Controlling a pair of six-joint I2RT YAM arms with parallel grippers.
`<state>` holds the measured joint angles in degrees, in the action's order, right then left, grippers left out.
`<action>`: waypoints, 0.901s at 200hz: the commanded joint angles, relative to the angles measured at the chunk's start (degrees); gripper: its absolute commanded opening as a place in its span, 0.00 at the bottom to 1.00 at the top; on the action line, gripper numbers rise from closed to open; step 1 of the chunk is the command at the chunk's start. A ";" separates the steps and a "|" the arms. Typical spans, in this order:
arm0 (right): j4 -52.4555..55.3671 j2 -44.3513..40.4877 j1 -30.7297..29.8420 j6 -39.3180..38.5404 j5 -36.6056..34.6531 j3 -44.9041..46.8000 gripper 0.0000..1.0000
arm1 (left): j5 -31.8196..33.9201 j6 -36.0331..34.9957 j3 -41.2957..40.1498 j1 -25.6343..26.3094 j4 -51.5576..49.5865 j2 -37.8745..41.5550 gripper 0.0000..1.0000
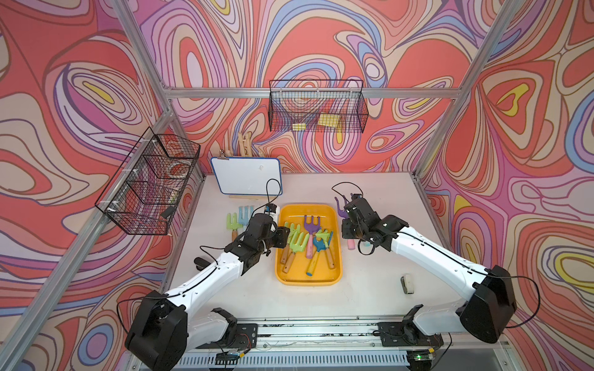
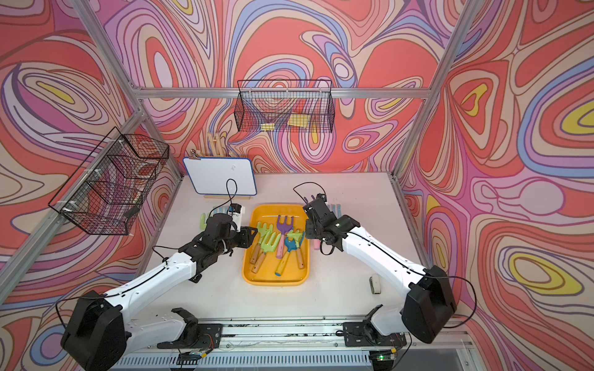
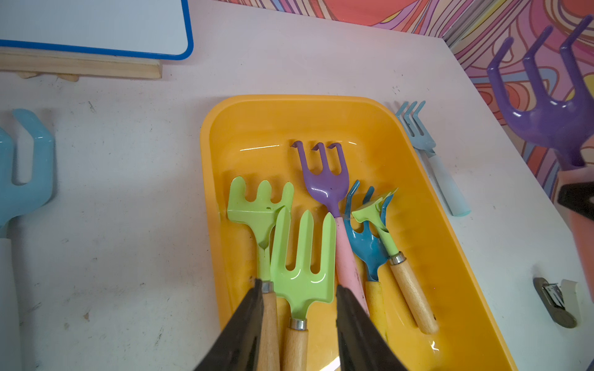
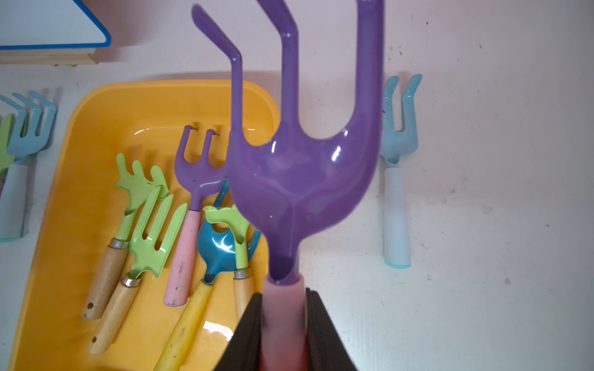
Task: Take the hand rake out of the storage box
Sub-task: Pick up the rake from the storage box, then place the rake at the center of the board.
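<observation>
Right gripper (image 4: 283, 294), jaws clamped on the pink handle of a purple hand rake (image 4: 302, 180), holds the rake raised above the table (image 1: 369, 289). The rake is outside the storage box (image 4: 96, 106), just beside its right rim towards the far corner, with its tines pointing away from the arm. Over the box's left side, the left gripper (image 3: 299, 289) hangs with jaws apart, well above a green fork (image 3: 302, 266), with nothing between them. Five tools lie inside the yellow-orange box: the fork, a second purple rake (image 3: 324, 180), two more green tools and a blue one. A light-blue rake (image 4: 397, 192) lies on the table right of the box, and a green rake (image 1: 232, 221) lies to its left.
</observation>
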<state>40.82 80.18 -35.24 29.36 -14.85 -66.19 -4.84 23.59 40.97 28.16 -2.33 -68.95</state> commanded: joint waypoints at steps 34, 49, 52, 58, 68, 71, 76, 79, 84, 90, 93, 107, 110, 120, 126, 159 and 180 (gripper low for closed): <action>1.99 2.69 6.76 -6.29 4.05 -3.92 0.23 | -0.86 -0.13 1.04 0.46 0.70 0.43 0.42; 1.57 4.20 8.50 -7.30 5.10 -4.42 0.23 | -0.63 -0.26 0.96 0.42 0.66 0.52 0.42; 1.43 4.37 8.87 -7.44 5.34 -4.53 0.23 | -0.61 -0.27 0.96 0.47 0.72 0.53 0.42; 1.01 4.91 9.53 -7.78 5.67 -4.56 0.23 | -0.60 -0.30 1.01 0.41 0.67 0.47 0.42; 0.23 5.92 10.62 -8.40 6.64 -4.51 0.23 | -0.54 -0.30 1.05 0.47 0.58 0.39 0.42; -0.03 6.20 10.83 -8.62 6.78 -4.55 0.23 | -0.56 -0.37 1.04 0.42 0.57 0.28 0.42; -0.47 6.69 11.36 -8.83 7.21 -4.51 0.23 | -0.61 -0.42 1.16 0.46 0.59 0.26 0.42; -0.76 7.09 11.54 -8.98 7.46 -4.49 0.23 | -0.57 -0.39 1.15 0.45 0.62 0.20 0.42; -1.30 7.65 11.87 -9.27 7.86 -4.47 0.23 | -0.57 -0.44 1.13 0.45 0.58 0.18 0.42; -1.96 8.38 12.29 -9.48 8.34 -4.31 0.23 | -0.52 -0.48 1.13 0.40 0.58 0.08 0.42; -2.25 8.85 12.49 -9.61 8.63 -4.33 0.23 | -0.52 -0.49 1.11 0.45 0.57 0.12 0.42; -3.94 11.02 12.83 -10.05 9.32 -4.35 0.23 | -0.32 -0.61 1.14 0.40 0.60 -0.09 0.42; -4.35 11.42 12.88 -10.15 9.42 -4.25 0.22 | -0.36 -0.67 1.17 0.40 0.57 -0.17 0.42; -5.41 12.93 12.85 -10.41 9.64 -4.29 0.22 | -0.30 -0.71 1.17 0.49 0.55 -0.25 0.42; -6.01 13.91 12.92 -10.49 9.71 -4.29 0.22 | -0.24 -0.74 1.22 0.48 0.55 -0.33 0.42; -9.35 18.39 12.99 -10.28 11.60 -4.03 0.22 | -0.08 -0.83 1.22 0.44 0.40 -0.44 0.42; -11.52 20.27 13.18 -9.78 12.82 -3.26 0.22 | -0.16 -0.83 1.22 0.54 0.46 -0.49 0.42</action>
<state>33.67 99.11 -22.46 19.59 -3.97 -69.49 -4.97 23.42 40.97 28.21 -2.35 -69.06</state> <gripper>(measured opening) 0.243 0.421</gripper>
